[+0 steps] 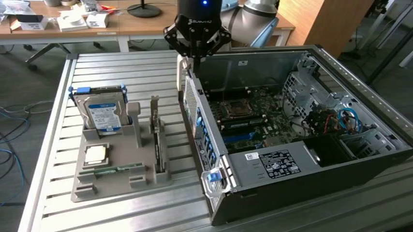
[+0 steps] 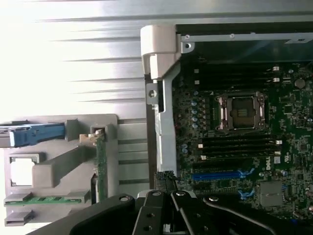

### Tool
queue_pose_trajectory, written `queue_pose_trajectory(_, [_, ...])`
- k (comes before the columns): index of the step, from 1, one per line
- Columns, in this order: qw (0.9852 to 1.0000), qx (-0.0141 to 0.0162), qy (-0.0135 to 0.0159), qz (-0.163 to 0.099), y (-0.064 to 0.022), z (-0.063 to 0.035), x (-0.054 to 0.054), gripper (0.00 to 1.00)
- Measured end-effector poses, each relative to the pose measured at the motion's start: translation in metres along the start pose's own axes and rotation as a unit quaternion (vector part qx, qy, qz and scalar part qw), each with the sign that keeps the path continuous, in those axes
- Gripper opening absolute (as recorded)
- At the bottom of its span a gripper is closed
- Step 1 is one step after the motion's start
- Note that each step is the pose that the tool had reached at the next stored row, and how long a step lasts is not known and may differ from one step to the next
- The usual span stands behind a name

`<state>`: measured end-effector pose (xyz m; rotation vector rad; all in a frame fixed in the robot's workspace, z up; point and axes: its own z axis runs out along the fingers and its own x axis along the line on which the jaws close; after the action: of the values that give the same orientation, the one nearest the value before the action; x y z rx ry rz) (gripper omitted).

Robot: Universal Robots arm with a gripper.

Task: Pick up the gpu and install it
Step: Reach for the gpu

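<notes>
Exterior view, reading from its left to its right.

The slatted counter is carrying one grey holder, which is keeping each part in its own recess, seemingly so that each can be reached from above.

- One hard drive is standing upright in the rear recess of the holder, blue rails on its sides.
- One square chip is lying flat in front of it.
- One green memory stick is lying along the front of the holder.
- One gpu is standing on its long edge in the slot at the holder's right side, bracket end uppermost, untouched. Judgement: the pick-up is not yet made.

One pincer is hanging above the rear edge of the case, its fingers pressed together and pinching nothing. It is well apart from the gpu.

One computer case is lying on its side with the cover off, so the board is facing upward and is open to the arm. One blue slot is showing bare on that board.
</notes>
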<state>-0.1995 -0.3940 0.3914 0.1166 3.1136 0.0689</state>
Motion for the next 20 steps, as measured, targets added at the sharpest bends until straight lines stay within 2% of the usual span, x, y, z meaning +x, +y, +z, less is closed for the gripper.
queue_pose_trajectory(9, [1.0, 0.0, 0.0, 0.0, 0.0003, 0.0, 0.037, 0.11])
queue_pose_trajectory(20, [1.0, 0.0, 0.0, 0.0, -0.0018, 0.0002, 0.071, 0.11])
